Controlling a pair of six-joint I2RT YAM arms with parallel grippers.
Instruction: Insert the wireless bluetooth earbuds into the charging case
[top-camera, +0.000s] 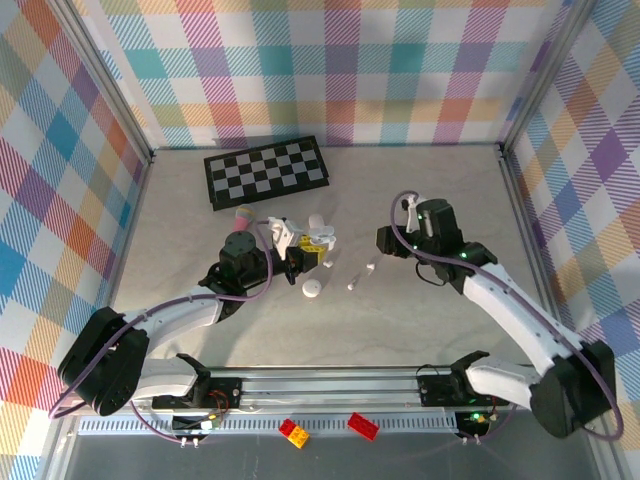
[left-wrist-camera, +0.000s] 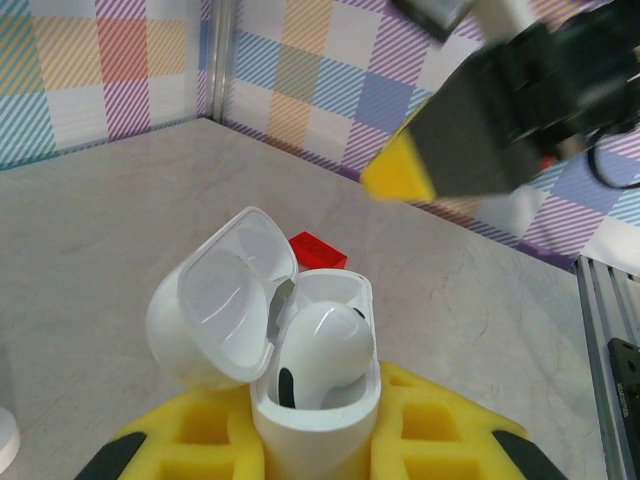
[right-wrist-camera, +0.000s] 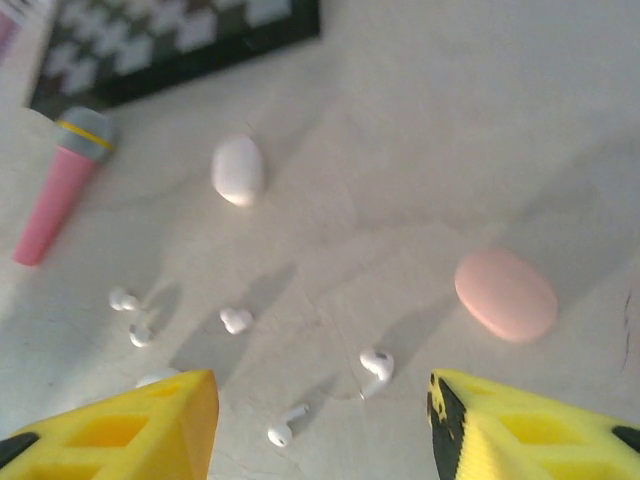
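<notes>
**Five buds loose, one in the case**

Five loose buds (right-wrist-camera: 236, 320) on the table (right-wrist-camera: 420, 150) under the right gripper (right-wrist-camera: 322, 400), all soft-focus; stems hard to sort out. White sliver at its left pad, cut off, can't ID. Its fingers stand wide apart, nothing between.

The left gripper (left-wrist-camera: 312, 455) is clamped on the open case (left-wrist-camera: 355, 300), a yellow pad each side. One bud (left-wrist-camera: 322, 350) sits in it, head bulging above the rim. Other socket is in shadow behind the lid (left-wrist-camera: 225, 310); can't tell if filled. A red brick (left-wrist-camera: 318, 250) sits half hidden behind the case. In the left wrist view the right gripper reads as a dark blur with a yellow tip.

Table: pale stone-look, faint veins. Pastel plaid walls (top-camera: 400, 70), metal rails at corners.

Buds and open case: glossy white plastic. The white case (right-wrist-camera: 238, 168) and pink case (right-wrist-camera: 506, 293) are closed smooth pebbles, well apart. Pads: yellow foam with square cut-outs. A checkerboard (top-camera: 267, 170) lies flat by the far wall.
</notes>
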